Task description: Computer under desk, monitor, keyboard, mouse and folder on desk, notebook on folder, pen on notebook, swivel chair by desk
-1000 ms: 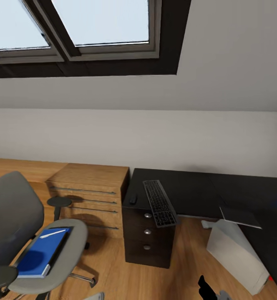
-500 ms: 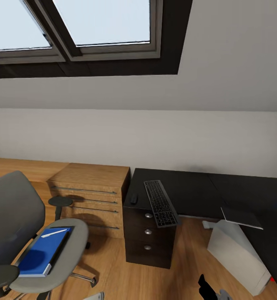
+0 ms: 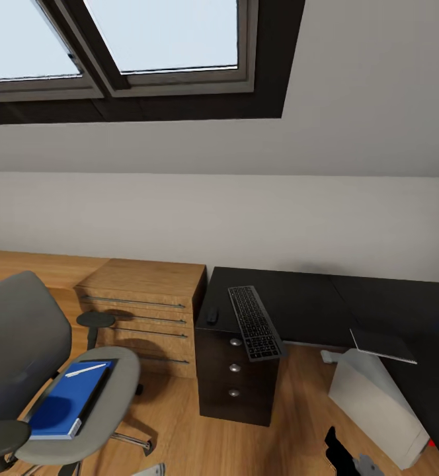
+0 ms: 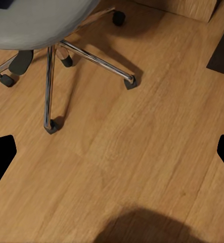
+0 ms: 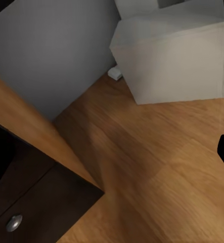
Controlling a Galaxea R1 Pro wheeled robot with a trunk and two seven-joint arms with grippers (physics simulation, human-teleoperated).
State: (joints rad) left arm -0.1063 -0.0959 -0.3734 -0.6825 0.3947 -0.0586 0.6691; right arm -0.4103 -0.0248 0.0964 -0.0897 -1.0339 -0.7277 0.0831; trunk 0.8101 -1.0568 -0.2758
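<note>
Right gripper visible at the 5 o'clock edge of the head view as a dark tip over wooden floor; spread or pressed together cannot be told. Left gripper seen in the left wrist view as two dark fingertips at opposite edges, spread wide, holding nothing, above bare floor.

Outward from the right gripper: pale grey computer standing on the floor at 4 o'clock, under the black desk. Black drawer unit with three round knobs at 6 o'clock of the desk's near corner. Keyboard lying on the desk, overhanging the drawer unit's front. Small dark mouse at 9 o'clock of the keyboard, just beside it.

Swivel chair at 8 o'clock, well apart from the desk. Blue notebook on a dark folder on the seat; white pen on top. Wooden dresser between chair and desk
</note>
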